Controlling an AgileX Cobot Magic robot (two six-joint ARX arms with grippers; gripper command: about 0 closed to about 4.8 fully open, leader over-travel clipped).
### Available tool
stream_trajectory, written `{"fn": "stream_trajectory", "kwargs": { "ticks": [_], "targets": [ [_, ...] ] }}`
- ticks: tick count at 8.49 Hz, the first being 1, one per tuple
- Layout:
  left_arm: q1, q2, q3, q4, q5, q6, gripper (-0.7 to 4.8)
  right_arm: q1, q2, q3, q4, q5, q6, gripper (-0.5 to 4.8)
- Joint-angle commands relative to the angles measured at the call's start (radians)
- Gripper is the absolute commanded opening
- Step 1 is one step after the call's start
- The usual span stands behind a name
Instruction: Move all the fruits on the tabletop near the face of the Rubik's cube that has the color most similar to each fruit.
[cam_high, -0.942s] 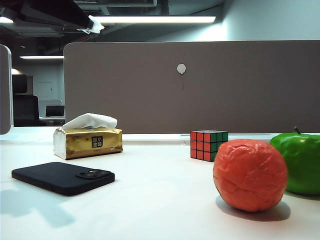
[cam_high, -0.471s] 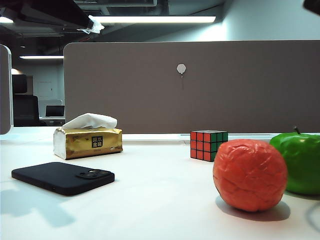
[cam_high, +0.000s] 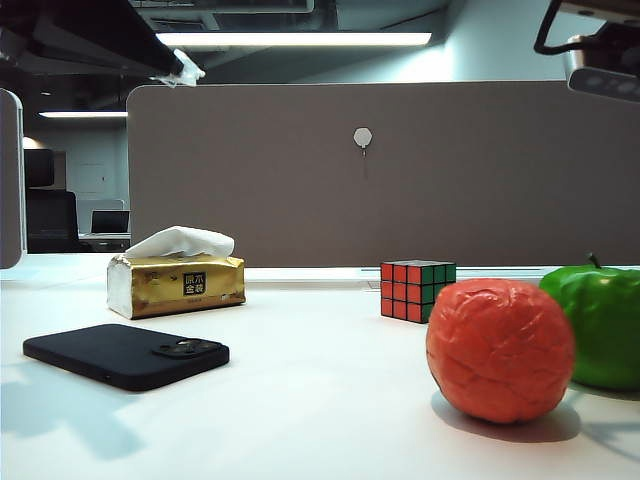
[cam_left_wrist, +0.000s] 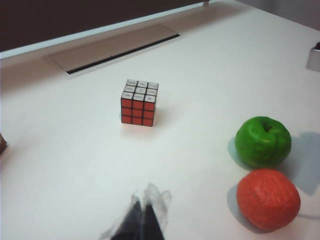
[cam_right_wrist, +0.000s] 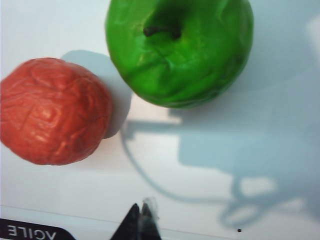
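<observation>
On the white tabletop (cam_high: 320, 400) a small Rubik's cube (cam_high: 417, 289) shows a red face toward the left and a green face toward the right. The wrinkled orange-red fruit (cam_high: 500, 349) lies in front of it at the right, and the green apple (cam_high: 600, 325) sits just behind that fruit. In the left wrist view the cube (cam_left_wrist: 138, 102), apple (cam_left_wrist: 263, 141) and orange-red fruit (cam_left_wrist: 268, 199) lie ahead of my left gripper (cam_left_wrist: 144, 207), which is shut and empty. My right gripper (cam_right_wrist: 140, 209) is shut and empty, above the table beside the apple (cam_right_wrist: 180, 50) and orange-red fruit (cam_right_wrist: 52, 111).
A black phone (cam_high: 127, 355) lies at the front left. A gold tissue box (cam_high: 176, 281) stands behind it. A grey partition (cam_high: 380, 170) closes the back of the desk. Part of the right arm (cam_high: 595, 50) hangs at the upper right corner.
The right arm has come into the upper right corner of the exterior view, and its shadow now falls on the table by the apple. The fruits and cube have not moved.
</observation>
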Motion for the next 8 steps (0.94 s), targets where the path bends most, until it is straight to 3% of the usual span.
{"fn": "stream_trajectory", "kwargs": {
  "ticks": [1, 3, 8],
  "targets": [
    [0.000, -0.001, 0.003, -0.012, 0.071, -0.040, -0.05, 0.001, 0.058, 0.002, 0.029, 0.031, -0.021, -0.01],
    [0.000, -0.001, 0.003, -0.012, 0.075, -0.041, -0.05, 0.001, 0.153, 0.002, 0.126, 0.051, -0.045, -0.01],
    [0.000, -0.001, 0.003, -0.012, 0.075, -0.041, -0.05, -0.023, 0.179, 0.002, 0.078, 0.137, -0.068, -0.01]
  ]
}}
